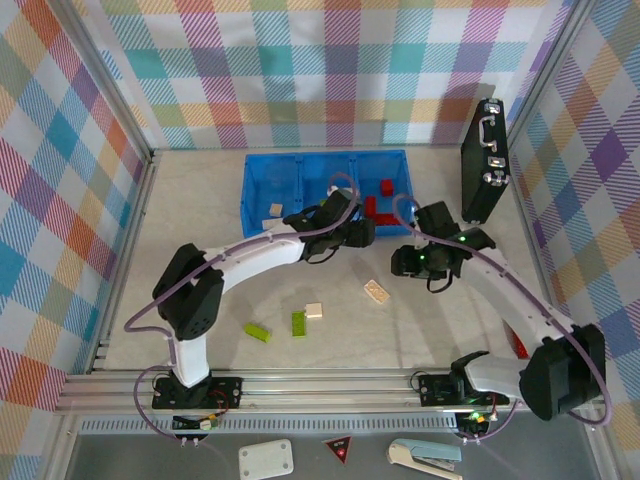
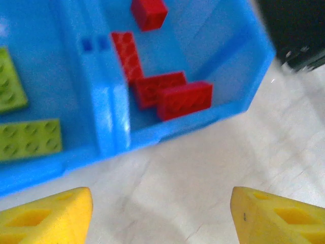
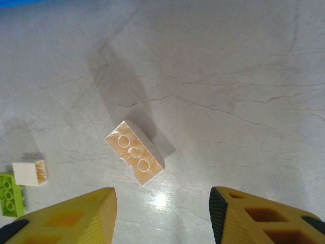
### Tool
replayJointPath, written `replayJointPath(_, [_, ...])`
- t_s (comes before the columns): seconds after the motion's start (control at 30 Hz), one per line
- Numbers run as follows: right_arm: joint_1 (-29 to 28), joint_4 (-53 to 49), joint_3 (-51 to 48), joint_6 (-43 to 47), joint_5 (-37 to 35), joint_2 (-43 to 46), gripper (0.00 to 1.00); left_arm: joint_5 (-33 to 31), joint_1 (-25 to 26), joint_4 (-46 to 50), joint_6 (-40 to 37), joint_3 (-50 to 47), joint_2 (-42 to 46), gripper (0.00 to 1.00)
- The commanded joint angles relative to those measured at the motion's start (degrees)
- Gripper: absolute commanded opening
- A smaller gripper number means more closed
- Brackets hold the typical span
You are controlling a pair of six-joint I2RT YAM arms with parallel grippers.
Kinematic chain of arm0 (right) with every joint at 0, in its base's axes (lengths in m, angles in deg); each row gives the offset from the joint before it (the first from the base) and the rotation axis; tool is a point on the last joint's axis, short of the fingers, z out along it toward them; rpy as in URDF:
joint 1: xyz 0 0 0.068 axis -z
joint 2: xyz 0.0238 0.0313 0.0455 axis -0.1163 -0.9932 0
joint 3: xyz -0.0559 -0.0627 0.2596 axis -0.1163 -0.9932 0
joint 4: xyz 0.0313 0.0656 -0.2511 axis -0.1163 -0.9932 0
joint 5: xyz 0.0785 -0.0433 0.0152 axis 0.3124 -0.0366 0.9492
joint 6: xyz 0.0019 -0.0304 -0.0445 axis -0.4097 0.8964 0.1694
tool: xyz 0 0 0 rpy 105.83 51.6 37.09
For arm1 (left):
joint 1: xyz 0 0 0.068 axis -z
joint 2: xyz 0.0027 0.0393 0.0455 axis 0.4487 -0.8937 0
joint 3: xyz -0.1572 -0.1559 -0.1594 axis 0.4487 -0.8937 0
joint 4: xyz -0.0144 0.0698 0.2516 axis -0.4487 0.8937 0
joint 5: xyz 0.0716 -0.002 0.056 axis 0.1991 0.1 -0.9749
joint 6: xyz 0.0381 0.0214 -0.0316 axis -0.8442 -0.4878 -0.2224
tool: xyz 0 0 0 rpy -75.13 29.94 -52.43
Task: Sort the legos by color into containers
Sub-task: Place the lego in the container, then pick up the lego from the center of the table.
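partly sorted: red legos (image 2: 175, 99) in bin (image 1: 262, 172); cream lego (image 3: 135, 152), three more loose on desk (image 1: 200, 220); left tool (image 2: 161, 195), right tool (image 3: 162, 195) part open, empty.

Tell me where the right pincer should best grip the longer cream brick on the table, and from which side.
Probably from straight above, closing on the two long side walls of the cream brick. It lies flat on the table, diagonal to the open right pincer, so the wrist should turn first.
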Motion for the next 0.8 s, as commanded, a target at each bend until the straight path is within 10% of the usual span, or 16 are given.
replayJointPath(0.0, [-2.4, 0.5, 0.6, 2.6, -1.9, -3.3, 0.53, -1.4, -1.2, 3.3, 0.9, -3.4, 5.3, 0.71])
replayJointPath(0.77, [-14.3, -1.7, 12.1, 14.3, -10.0, -26.9, 0.58, -8.6, -7.3, 10.5, 4.3, -25.7, 28.2, 0.72])
